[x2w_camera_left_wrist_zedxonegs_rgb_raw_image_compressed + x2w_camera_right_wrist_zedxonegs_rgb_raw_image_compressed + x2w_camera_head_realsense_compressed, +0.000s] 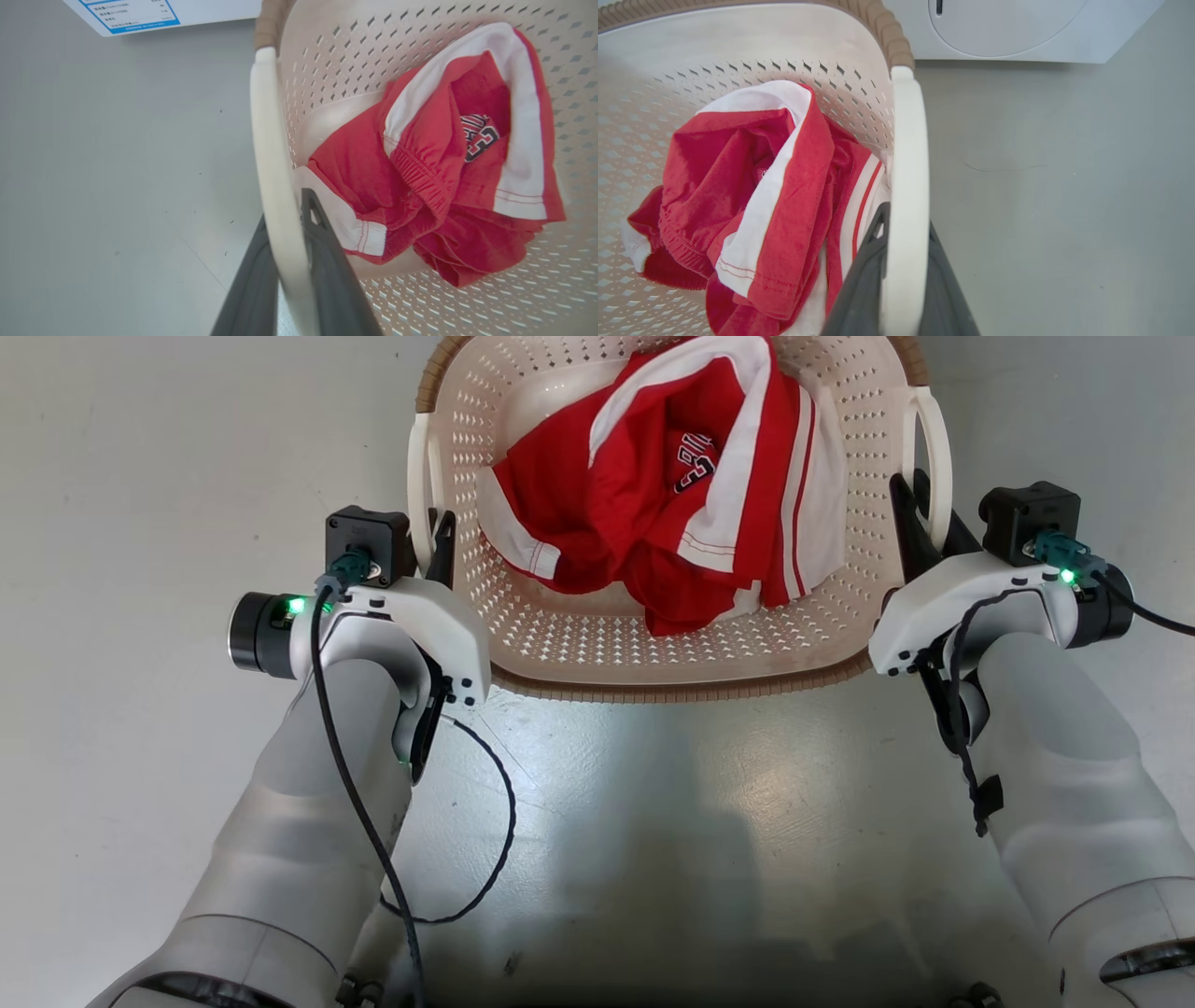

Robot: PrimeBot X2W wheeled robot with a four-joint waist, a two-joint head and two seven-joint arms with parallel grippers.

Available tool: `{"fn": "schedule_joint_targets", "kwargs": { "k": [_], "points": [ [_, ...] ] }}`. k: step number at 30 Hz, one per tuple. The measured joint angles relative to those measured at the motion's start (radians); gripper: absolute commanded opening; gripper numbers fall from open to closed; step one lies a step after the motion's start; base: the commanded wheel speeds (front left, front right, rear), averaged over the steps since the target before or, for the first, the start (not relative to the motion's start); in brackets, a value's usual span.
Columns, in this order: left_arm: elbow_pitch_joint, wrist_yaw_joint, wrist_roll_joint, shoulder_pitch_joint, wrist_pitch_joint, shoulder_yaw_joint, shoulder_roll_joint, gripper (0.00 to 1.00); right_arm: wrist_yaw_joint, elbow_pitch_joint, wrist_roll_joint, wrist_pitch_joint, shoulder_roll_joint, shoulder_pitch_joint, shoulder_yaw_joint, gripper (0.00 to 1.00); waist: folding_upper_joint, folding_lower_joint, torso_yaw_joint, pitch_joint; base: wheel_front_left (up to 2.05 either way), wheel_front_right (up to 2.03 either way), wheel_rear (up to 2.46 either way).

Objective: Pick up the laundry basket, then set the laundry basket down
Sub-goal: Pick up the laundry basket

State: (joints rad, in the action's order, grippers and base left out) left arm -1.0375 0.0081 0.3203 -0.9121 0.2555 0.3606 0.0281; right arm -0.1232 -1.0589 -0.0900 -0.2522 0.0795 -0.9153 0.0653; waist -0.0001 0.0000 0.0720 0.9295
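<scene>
- Grey floor (653,803) spreads beneath my two arms and out to both sides.
- My left gripper (431,537) is closed. Its two dark fingers pinch the left handle (268,140) between them, one on each side.
- The laundry basket (579,644) is straight ahead, between my grippers. I cannot tell whether it rests on the floor or hangs just above it.
- A red-and-white garment (653,485) lies crumpled inside, roughly midway between the basket's side walls.
- My right gripper (924,513) is closed the same way on the right handle (908,154).
- A white washing machine (1017,28) stands on the floor beyond the basket's far side.
</scene>
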Motion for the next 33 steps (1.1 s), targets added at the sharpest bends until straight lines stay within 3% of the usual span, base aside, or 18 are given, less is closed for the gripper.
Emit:
{"fn": "schedule_joint_targets", "kwargs": {
  "k": [18, 25, 33],
  "points": [
    [-0.011, 0.038, 0.068, 0.066, 0.0, 0.063, -0.002, 0.0, 0.0, -0.084, -0.049, 0.0, -0.003, 0.028, 0.02, 0.0, 0.0, 0.0, -0.004, -0.116, 0.0, 0.0, 0.0],
    [-0.037, 0.041, 0.089, 0.153, 0.0, 0.047, -0.008, 0.0, 0.0, -0.146, -0.121, 0.0, -0.014, 0.1, 0.084, 0.0, 0.0, 0.0, -0.019, -0.221, 0.0, 0.0, 0.0],
    [-0.101, 0.034, 0.124, 0.281, 0.0, 0.051, -0.017, 0.0, 0.0, -0.188, -0.256, 0.024, -0.026, 0.222, 0.224, 0.0, 0.0001, 0.0, -0.039, -0.374, 0.0, 0.0, 0.0]
  ]
}}
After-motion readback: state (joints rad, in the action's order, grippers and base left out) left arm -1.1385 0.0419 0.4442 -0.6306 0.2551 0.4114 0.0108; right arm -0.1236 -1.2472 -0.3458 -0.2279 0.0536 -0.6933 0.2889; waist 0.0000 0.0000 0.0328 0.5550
